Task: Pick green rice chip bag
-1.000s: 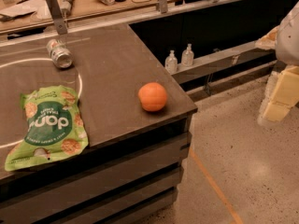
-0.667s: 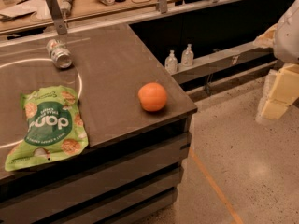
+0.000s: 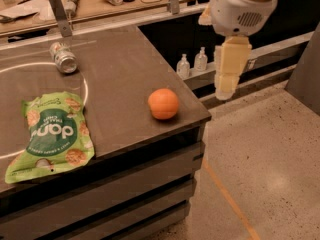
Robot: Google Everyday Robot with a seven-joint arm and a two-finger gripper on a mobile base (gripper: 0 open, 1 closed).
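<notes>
On your left, the flat, crinkly green rice chip bag (image 3: 52, 134) lies face up at the near edge of the dark tabletop (image 3: 120, 74). Farther back, a silver metal can (image 3: 63, 57) lies on its side. A round orange fruit (image 3: 163, 104) sits near the right corner. Right of the tabletop, the cream end effector (image 3: 224, 90) hangs over the floor, well apart from the bag. Its fingers are apart.

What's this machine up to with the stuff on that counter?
A robot arm is meant to pick up the green rice chip bag, but it hasn't reached it yet. Its claw hangs in the air off the right side of the counter, above the floor, touching nothing. The bag lies flat near the counter's front left. An orange sits near the front right corner, and a can lies on its side further back.
</notes>
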